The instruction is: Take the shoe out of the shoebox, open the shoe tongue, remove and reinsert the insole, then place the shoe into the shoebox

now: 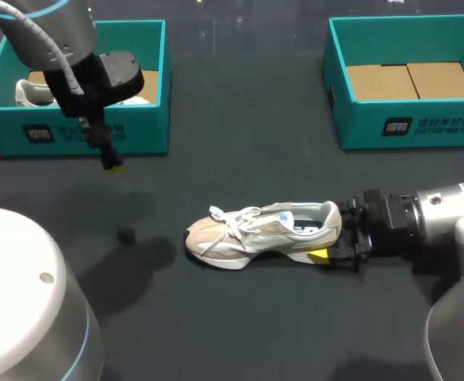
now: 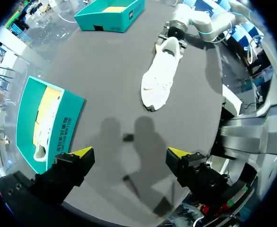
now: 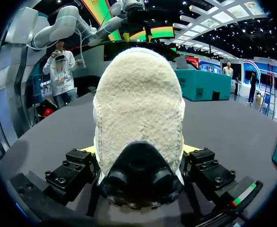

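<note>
Two teal shoeboxes sit at the far side of a dark tabletop (image 1: 239,119). The left shoebox (image 1: 148,127), at ten o'clock in the head view, holds a second shoe (image 1: 32,91), pale and lying along its floor. The right shoebox (image 1: 358,127), at two o'clock, holds only a brown cardboard liner (image 1: 410,79). The shoe (image 1: 259,230), beige and white with white laces, lies on its sole just toward five o'clock from the middle of the tabletop, outside both boxes, toe toward nine o'clock and heel toward three o'clock. The right fingers (image 1: 317,255) come in from three o'clock and clasp the heel from both sides, the fuzzy heel collar filling the space between them in the right wrist view. The left fingers (image 2: 84,152) hang above the tabletop in front of the left shoebox, spread wide and holding nothing. A small dark shadow (image 1: 124,235) lies on the tabletop at eight o'clock.
</note>
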You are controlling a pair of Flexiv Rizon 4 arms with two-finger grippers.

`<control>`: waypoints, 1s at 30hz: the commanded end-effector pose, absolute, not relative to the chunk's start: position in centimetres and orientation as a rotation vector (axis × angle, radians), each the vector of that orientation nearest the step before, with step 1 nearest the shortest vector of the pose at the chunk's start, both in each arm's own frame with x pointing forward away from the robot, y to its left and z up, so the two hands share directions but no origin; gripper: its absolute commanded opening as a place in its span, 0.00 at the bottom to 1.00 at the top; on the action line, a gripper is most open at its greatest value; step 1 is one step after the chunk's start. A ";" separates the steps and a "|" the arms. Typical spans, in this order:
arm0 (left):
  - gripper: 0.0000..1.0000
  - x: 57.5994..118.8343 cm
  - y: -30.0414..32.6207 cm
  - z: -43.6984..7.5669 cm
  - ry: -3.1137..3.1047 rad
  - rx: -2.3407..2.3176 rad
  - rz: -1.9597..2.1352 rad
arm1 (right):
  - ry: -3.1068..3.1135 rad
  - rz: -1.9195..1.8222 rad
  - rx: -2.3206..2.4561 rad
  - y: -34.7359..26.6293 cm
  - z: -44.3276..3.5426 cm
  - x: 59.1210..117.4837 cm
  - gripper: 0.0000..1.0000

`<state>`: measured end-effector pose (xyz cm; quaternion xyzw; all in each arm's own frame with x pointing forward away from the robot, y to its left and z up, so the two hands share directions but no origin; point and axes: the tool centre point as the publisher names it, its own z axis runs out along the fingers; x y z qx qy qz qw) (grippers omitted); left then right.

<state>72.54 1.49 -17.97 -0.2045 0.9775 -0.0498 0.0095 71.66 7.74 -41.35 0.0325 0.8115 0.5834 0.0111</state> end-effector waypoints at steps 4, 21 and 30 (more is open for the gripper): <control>1.00 71.3 -3.4 -19.1 3.117 -0.634 -0.077 | 2.536 1.814 0.103 7.7 -41.2 71.6 0.00; 1.00 72.0 -3.9 -19.4 3.122 -0.710 -0.090 | 2.536 1.814 0.103 7.7 -41.2 71.6 0.00; 1.00 69.4 -8.1 -21.3 3.063 -1.059 -0.110 | 2.536 1.814 0.103 7.7 -41.2 71.6 0.00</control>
